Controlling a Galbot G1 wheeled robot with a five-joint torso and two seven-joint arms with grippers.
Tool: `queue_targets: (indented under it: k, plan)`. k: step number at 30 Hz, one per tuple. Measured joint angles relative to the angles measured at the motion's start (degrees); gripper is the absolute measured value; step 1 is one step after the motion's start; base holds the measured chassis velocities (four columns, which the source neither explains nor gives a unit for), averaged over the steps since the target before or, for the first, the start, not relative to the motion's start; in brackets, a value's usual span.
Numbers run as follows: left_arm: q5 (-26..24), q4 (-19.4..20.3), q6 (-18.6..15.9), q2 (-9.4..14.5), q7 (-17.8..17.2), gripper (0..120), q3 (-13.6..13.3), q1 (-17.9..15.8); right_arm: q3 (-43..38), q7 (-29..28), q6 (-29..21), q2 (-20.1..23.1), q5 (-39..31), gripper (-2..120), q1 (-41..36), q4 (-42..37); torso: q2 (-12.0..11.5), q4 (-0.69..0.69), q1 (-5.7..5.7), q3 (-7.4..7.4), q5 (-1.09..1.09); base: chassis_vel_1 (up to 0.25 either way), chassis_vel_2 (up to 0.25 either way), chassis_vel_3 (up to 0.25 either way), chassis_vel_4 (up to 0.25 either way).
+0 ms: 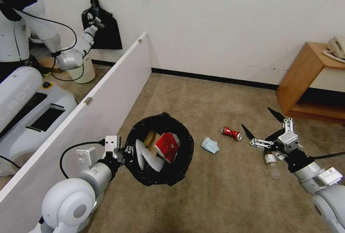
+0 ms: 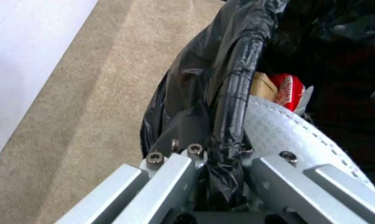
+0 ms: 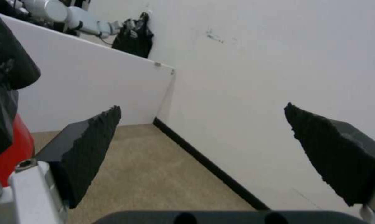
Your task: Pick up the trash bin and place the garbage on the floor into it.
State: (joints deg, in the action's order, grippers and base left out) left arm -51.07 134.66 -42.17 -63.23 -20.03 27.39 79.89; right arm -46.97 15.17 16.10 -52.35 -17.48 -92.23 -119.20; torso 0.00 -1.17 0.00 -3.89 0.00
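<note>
The trash bin [image 1: 179,161], lined with a crinkly black bag, hangs tilted just above the floor [image 1: 222,190]. My left gripper [image 1: 125,152] is shut on its near rim [image 2: 233,102]. Inside lie white slippers [image 1: 147,157], a brown cardboard piece [image 1: 151,139] and a red carton [image 1: 167,146]. On the carpet to the right lie a light-blue face mask [image 1: 210,145], a crushed red can [image 1: 231,133] and a clear bottle [image 1: 272,163]. My right gripper [image 1: 259,121] hovers open above the bottle, its pads [image 3: 92,146] wide apart with nothing between them. The bin's red side [image 3: 9,155] shows beside it.
A white partition board [image 1: 90,107] runs along the left, close to the bin. Behind it stand another robot [image 1: 21,28], a pale bucket [image 1: 86,73] and a black bag [image 1: 104,28] against the wall. A wooden cabinet [image 1: 305,82] stands at the right by the black baseboard [image 1: 215,78].
</note>
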Motion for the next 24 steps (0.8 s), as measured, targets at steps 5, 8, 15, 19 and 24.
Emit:
queue_targets:
  k: [5, 8, 15, 19, 24]
  plan:
    - [0.0, -0.2, 0.0, 0.2, 0.0, 0, -0.1, -0.2, 0.1, -0.1, 0.0, 0.2, -0.1, 100, 0.4, 0.2, 0.0, -0.01, 0.00, 0.00, 0.00, 0.000, 0.000, 0.000, 0.000]
    - [0.1, -0.2, 0.0, 0.3, 0.0, 0, -0.1, -0.2, 0.3, -0.2, 0.0, 0.2, -0.1, 100, 0.5, 0.2, 0.0, -0.01, 0.00, 0.00, 0.00, 0.000, 0.000, 0.000, 0.000]
    - [0.0, -0.2, 0.2, 0.1, -0.4, 0, -0.2, -0.1, 0.4, -0.2, 0.5, 0.1, -0.3, 100, 0.4, 0.3, 0.0, -0.01, 0.00, 0.00, 0.00, 0.000, 0.000, 0.000, 0.000]
    - [0.1, 0.0, 0.2, -0.1, -0.5, 0, -0.2, 0.1, 0.4, -0.2, 0.8, 0.1, -0.4, 100, 0.1, 0.1, 0.0, -0.01, 0.00, 0.00, 0.00, 0.000, 0.000, 0.000, 0.000]
    - [0.3, 0.5, 0.2, -0.1, -0.5, 0, 0.1, 0.7, 0.3, -0.1, 0.8, -0.1, -0.4, 100, -0.1, -0.4, 0.0, -0.01, 0.00, 0.00, 0.00, 0.000, 0.000, 0.000, 0.000]
